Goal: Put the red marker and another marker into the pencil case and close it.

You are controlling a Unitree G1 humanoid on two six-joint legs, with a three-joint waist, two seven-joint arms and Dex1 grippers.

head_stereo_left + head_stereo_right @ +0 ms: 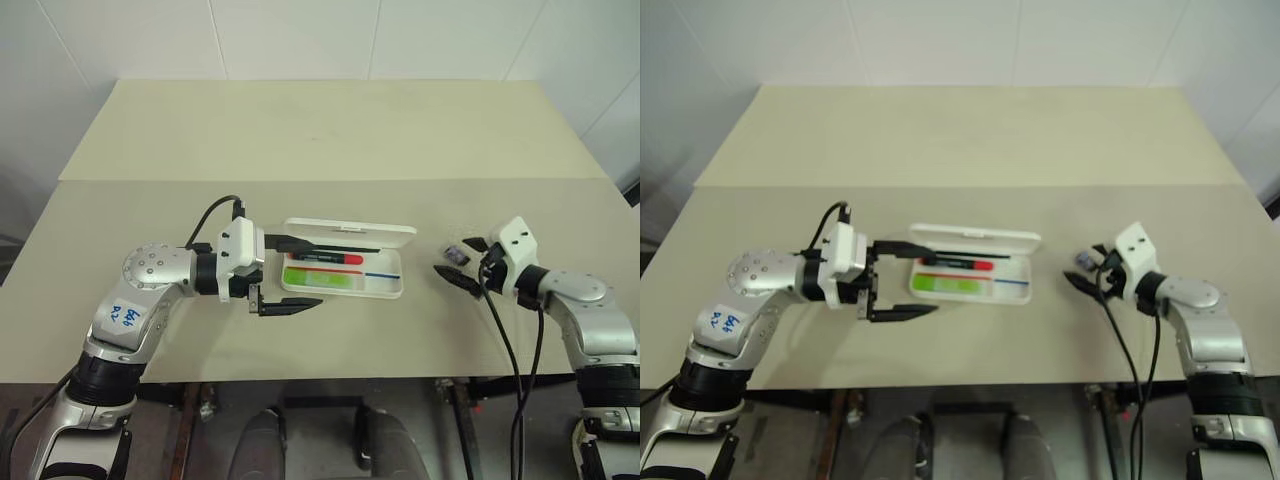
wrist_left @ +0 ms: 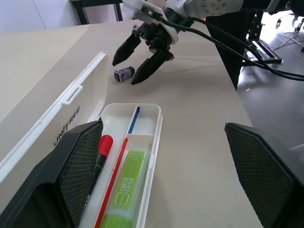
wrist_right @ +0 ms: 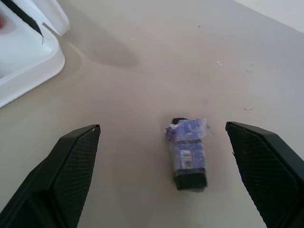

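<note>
The flat white rectangular hard plastic pencil case (image 1: 390, 284) lay open on the pale beige table (image 1: 330, 140), its hinged lid (image 1: 350, 234) tipped back on the far side (the dark lettering on that lid read clearly in the left wrist view). Inside the tray, the short red marker with its black barrel and bright red cap rested along the far compartment, and the chunky lime-green highlighter-like marker (image 1: 322, 280) lay flat in the near compartment, parallel to it; thin red and blue stripes ran between the two. The left gripper (image 1: 297, 274) stood at the case's left end with its two black fingers spread wide and holding nothing, one finger reaching over the far edge of the tray and the other just in front of the near edge, so that the case's end sat between them. Well to the right of the case, the right gripper (image 1: 462, 263) hung low over the table, its fingers likewise wide apart and empty. A small dark purplish-black piece with a crumpled wrapper (image 3: 188, 153) lay on the bare tabletop just ahead of those fingers, apart from both.
</note>
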